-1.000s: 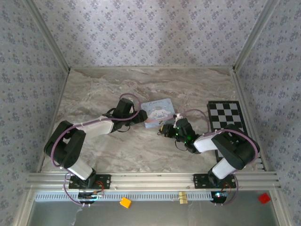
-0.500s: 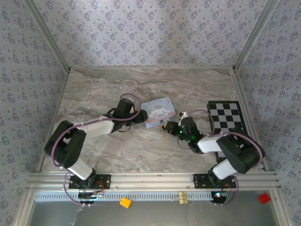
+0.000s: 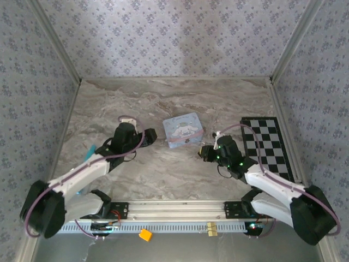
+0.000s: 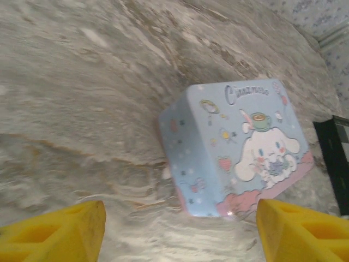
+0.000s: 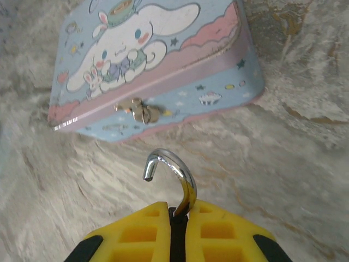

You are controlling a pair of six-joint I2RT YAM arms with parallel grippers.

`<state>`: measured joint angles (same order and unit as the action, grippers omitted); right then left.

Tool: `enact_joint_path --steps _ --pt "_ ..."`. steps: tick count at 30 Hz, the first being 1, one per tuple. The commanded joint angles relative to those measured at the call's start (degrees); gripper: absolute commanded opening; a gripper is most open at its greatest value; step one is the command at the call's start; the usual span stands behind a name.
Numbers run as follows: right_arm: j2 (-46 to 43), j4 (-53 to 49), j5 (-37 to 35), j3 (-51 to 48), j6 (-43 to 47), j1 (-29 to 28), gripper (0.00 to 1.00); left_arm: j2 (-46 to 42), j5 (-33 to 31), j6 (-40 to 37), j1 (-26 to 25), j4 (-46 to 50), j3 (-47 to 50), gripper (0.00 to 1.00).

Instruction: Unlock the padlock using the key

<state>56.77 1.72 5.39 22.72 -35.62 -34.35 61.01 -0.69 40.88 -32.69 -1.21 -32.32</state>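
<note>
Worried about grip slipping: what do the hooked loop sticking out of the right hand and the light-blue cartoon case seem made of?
Curved silver padlock loop: likely polished metal, mirror-like highlights. Light-blue cartoon-printed case: glossy printed tin or hard plastic, unclear which; sheen along its pink seam.

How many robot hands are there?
2. The left hand is open, left of the blue case. The right hand, just in front of it, pinches the padlock by its body.

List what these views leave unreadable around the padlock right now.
- Body and keyhole of the padlock: right wrist view, buried inside the right gripper; shackle sticks out.
- Same lock, top view: too small, under that gripper.
- Fingers of the left gripper: left wrist view, cut by bottom edge.
</note>
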Motion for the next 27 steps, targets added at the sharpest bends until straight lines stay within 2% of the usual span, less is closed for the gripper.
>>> enact_joint_path --steps 1,6,12,15,22,27 --pt "-3.4 -15.1 0.4 3.6 6.2 -1.5 0.10 -7.4 -6.8 -3.4 0.5 5.2 4.3 0.73" --pt "-3.9 -22.0 -2.3 6.4 7.3 -8.4 0.10 -20.6 -12.5 -4.8 1.7 11.8 9.3 0.75" --pt "1.4 -20.8 -6.3 7.7 5.2 -19.0 0.10 -32.0 -14.9 -5.8 2.2 15.2 13.1 0.77" --pt "5.1 -17.4 -6.4 7.6 3.5 -22.2 0.10 -35.2 -15.4 -5.3 2.5 15.8 14.8 0.78" --pt "11.4 -10.4 -3.3 7.1 2.4 -23.4 0.10 -36.3 -14.8 -4.7 2.7 16.4 16.1 0.79" --pt "12.9 -9.4 -2.3 6.2 1.4 -21.9 0.11 -36.6 -14.8 -4.8 2.9 16.1 17.0 0.79"
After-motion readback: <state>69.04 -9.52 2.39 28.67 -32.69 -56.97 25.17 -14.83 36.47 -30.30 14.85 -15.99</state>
